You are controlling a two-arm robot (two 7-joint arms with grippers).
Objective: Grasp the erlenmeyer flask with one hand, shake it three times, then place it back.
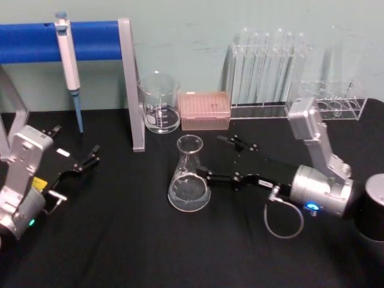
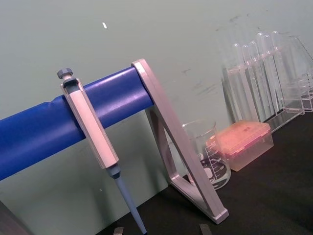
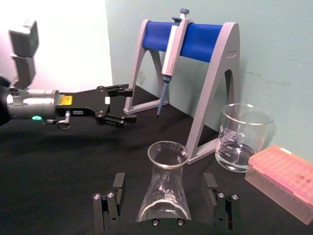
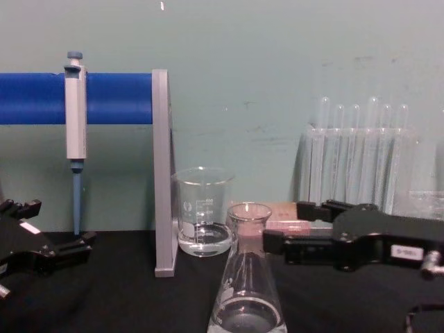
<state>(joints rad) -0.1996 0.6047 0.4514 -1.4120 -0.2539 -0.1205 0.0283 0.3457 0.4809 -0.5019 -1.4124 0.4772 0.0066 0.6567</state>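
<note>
fingers [image 3: 117, 188] of the right hand [image 1: 213, 156] spread wide, erlenmeyer flask [image 1: 189, 180] just beyond their tips.

**Flask mid-table, labware along the back edge**

Flask [image 1: 189, 180] stands near the middle of the table [image 1: 120, 246]. Right gripper [image 1: 211, 156] sits just right of it, with the flask at its fingertips. Along the back edge, left to right: stand [image 1: 132, 90] with pipette [image 1: 69, 66] hanging on its bar, beaker [image 1: 160, 105], tip box [image 1: 205, 110], tube rack [image 1: 267, 75]. Left gripper [image 1: 84, 161] is near the left edge, well apart from the flask.
</note>
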